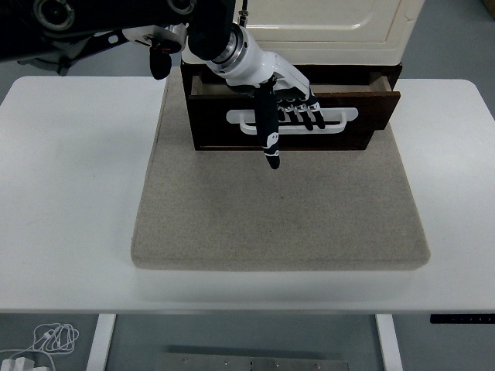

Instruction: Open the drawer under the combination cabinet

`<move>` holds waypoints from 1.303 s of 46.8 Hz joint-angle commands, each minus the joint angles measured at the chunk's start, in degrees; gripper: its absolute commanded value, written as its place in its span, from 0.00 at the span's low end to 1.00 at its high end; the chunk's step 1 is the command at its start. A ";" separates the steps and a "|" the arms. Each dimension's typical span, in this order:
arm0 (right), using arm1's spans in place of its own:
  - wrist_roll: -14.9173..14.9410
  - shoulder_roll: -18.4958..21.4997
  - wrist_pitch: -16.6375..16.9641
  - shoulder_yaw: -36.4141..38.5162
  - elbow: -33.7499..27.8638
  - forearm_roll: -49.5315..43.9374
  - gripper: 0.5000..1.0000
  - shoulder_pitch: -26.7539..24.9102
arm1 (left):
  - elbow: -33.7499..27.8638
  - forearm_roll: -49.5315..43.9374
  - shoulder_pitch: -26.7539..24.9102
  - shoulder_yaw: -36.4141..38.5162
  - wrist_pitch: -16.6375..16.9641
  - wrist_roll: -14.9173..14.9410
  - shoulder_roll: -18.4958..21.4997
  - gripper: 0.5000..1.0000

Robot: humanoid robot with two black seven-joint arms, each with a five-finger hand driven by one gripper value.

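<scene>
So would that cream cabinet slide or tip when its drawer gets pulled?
Probably stays put: the cream cabinet sits on a grey felt-like mat, likely grippy. The dark wooden drawer looks rigid, and the left hand hooks its white bar handle low, so tipping seems unlikely.

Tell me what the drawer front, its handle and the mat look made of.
Drawer: dark brown wood, satin sheen, likely stained. Handle: white and smooth, plastic or painted metal; can't tell which. Mat: grey-beige felt or woven fabric, matte, fuzzy texture.
</scene>
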 commanded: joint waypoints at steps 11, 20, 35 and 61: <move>0.00 0.00 0.00 0.07 0.00 0.00 0.86 0.00 | -0.10 -0.03 -0.01 -0.81 -1.20 -0.01 0.17 1.00; 0.00 0.00 0.00 0.07 0.00 0.00 0.86 0.00 | -0.63 -0.12 -0.54 -1.07 -1.55 0.07 0.43 1.00; 0.00 0.00 0.00 -0.02 0.00 0.00 0.86 0.00 | -0.81 -1.26 -0.98 -1.07 -2.34 -0.01 1.05 1.00; 0.00 0.00 0.00 -0.02 0.00 0.00 0.86 0.00 | -0.10 -1.18 -0.45 -1.34 2.84 -0.10 0.70 1.00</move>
